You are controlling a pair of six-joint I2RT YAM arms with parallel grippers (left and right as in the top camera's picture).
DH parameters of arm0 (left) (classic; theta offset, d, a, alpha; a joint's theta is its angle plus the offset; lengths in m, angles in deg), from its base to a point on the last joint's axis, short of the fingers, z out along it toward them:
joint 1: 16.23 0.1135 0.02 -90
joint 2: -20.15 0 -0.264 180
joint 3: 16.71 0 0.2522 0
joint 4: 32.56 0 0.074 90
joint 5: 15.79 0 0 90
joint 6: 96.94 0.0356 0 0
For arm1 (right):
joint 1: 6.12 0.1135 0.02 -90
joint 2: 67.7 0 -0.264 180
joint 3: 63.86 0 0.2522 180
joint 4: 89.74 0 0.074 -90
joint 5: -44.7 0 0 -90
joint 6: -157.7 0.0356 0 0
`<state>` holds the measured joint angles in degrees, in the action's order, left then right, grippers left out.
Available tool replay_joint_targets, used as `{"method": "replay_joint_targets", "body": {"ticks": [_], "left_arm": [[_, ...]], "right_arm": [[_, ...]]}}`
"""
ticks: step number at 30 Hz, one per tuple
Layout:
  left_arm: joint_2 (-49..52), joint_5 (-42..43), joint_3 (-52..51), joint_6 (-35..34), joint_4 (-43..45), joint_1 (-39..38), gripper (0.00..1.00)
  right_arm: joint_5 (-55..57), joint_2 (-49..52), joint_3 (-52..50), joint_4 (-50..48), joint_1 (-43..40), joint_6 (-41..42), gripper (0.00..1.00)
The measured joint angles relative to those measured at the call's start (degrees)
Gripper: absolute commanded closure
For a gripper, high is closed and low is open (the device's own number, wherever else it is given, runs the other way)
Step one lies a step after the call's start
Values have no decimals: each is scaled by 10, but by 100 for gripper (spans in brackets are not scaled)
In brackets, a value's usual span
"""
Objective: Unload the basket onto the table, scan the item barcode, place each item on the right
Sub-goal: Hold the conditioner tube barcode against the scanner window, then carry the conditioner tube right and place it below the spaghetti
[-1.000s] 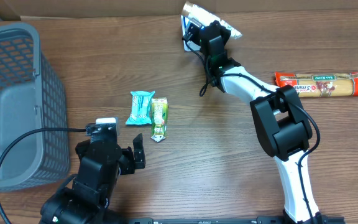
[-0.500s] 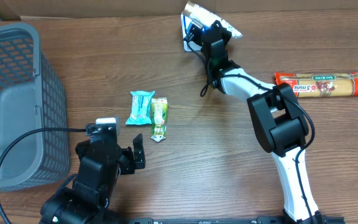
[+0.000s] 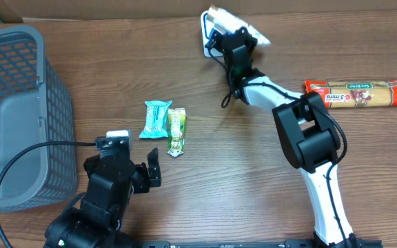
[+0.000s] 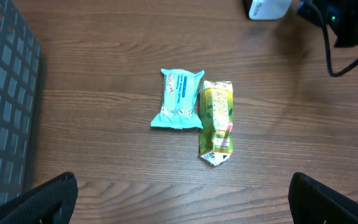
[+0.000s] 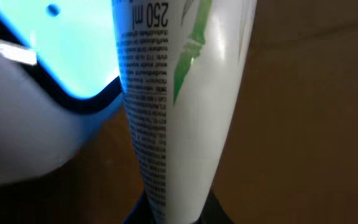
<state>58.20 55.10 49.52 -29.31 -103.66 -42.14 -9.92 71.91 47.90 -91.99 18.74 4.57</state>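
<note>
Overhead: right arm (image 3: pixel 276 94) stretched far, right hand (image 3: pixel 230 34) clamping tube (image 5: pixel 179 106) at scanner (image 5: pixel 36 106); left hand (image 4: pixel 183 196) wide.

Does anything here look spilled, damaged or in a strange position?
Nothing stands out. The blue packet and green packet lie flat side by side, the pasta pack looks whole, and the right hand holds a white tube at the scanner.

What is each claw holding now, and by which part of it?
The right claw holds a white tube by its narrow end, next to the scanner. The left claw is open and holds nothing.
</note>
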Motion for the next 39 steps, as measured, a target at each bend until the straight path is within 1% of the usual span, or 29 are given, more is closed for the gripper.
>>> {"method": "replay_joint_targets", "body": {"ticks": [1,3,4,5,6,8,11,14,16,18,20,21,26,28,29,33,36,38,39], "left_arm": [[0,0,0,0,0,0,1],[0,0,0,0,0,0,0],[0,0,0,0,0,0,0],[0,0,0,0,0,0,1],[0,0,0,0,0,0,0],[0,0,0,0,0,0,0],[1,0,0,0,0,0,0],[1,0,0,0,0,0,0],[1,0,0,0,0,0,0],[1,0,0,0,0,0,0],[1,0,0,0,0,0,0],[1,0,0,0,0,0,0],[1,0,0,0,0,0,0],[1,0,0,0,0,0,0],[1,0,0,0,0,0,0],[1,0,0,0,0,0,0],[1,0,0,0,0,0,0],[2,0,0,0,-1,0,0],[2,0,0,0,0,0,0]], "right_arm": [[1,-12,-1,49,0,25,96],[1,-37,0,105,0,63,96],[0,-57,-1,150,0,87,96],[0,-85,-2,208,0,119,96],[0,-110,-3,245,0,147,96],[-5,-176,-3,340,0,229,96],[-38,-295,0,502,-3,382,96],[-118,-398,11,654,-26,554,96],[-169,-435,18,734,-59,646,97],[-212,-447,21,811,-113,748,96],[-236,-440,9,847,-170,832,96],[-243,-435,0,850,-191,861,96],[-267,-410,-92,844,-310,1072,96],[-273,-409,-147,822,-357,1163,96],[-273,-408,-180,782,-377,1205,96],[-276,-406,-273,636,-404,1265,96],[-276,-406,-331,546,-403,1285,95],[-276,-406,-361,501,-400,1292,85],[-276,-406,-372,486,-398,1293,75]]}}
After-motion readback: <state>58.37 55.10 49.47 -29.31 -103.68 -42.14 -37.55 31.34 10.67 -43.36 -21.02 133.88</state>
